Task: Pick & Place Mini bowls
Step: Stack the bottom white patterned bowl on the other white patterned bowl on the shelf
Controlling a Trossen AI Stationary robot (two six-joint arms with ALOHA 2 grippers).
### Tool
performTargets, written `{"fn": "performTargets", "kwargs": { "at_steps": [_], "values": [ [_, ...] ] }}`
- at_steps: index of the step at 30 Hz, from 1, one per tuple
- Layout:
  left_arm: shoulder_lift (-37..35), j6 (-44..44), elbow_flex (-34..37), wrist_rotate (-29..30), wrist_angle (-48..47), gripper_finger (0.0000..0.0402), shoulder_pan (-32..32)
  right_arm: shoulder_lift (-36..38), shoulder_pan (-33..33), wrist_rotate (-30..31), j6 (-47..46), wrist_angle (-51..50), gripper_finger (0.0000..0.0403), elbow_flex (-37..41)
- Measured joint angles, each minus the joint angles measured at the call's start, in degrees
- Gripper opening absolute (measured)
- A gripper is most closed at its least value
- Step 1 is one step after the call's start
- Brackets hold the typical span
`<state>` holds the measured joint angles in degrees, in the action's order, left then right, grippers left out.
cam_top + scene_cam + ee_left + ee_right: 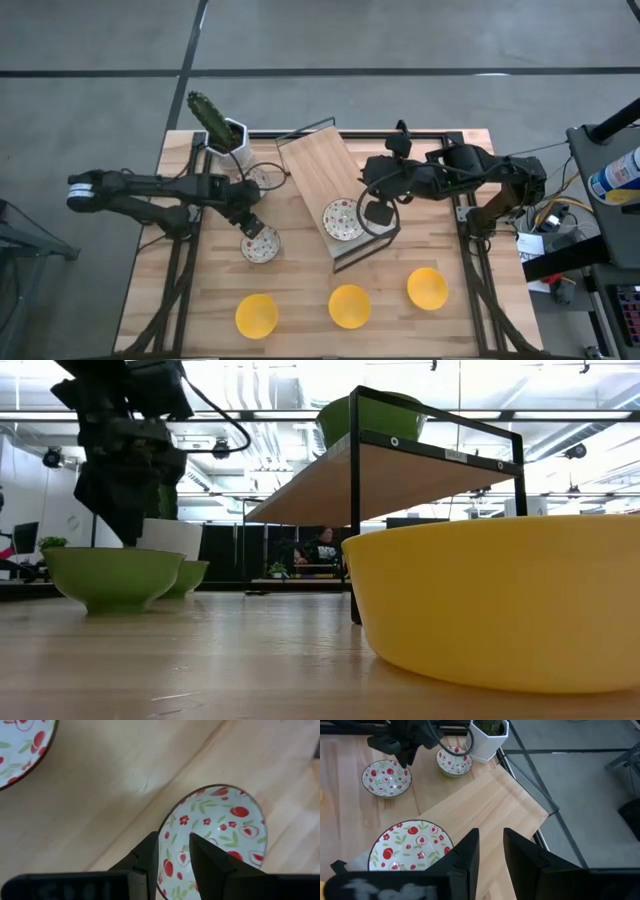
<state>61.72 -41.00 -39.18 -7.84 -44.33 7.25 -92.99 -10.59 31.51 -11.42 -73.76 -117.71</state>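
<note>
Three white, red-speckled mini bowls show. One [262,244] stands on the table under my left gripper [250,222], one [265,178] stands by the cactus pot, and one [343,220] sits on the wooden shelf. Three yellow bowls [256,314] [349,306] [427,288] stand along the near edge. My left gripper [175,837] is open by a narrow gap and points down, above the bowl's rim [164,822]. My right gripper [491,832] hovers over the shelf beside its bowl [412,847], narrowly open and holding nothing. My left gripper comes from above at the rim [164,822] of the speckled bowl on its left-arm side. The outer finger [147,855] is at the rim and the inner finger [205,857] is over the hollow. I cannot tell whether they touch it. The bowl rests on the table.
A black-framed wooden shelf [318,170] stands askew mid-table. The white hexagonal cactus pot [230,135] is at the far left corner. In the low view a yellow bowl [500,600] fills the foreground and a person [322,550] sits far behind the table.
</note>
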Motion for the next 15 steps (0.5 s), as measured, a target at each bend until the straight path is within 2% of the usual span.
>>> {"fn": "performTargets", "kwargs": {
  "at_steps": [15],
  "values": [
    [7.4,4.9,0.0,0.4,2.9,0.0101,-0.6,0.0,0.0,0.0,0.1,0.0,0.0072,0.0]
  ]
}}
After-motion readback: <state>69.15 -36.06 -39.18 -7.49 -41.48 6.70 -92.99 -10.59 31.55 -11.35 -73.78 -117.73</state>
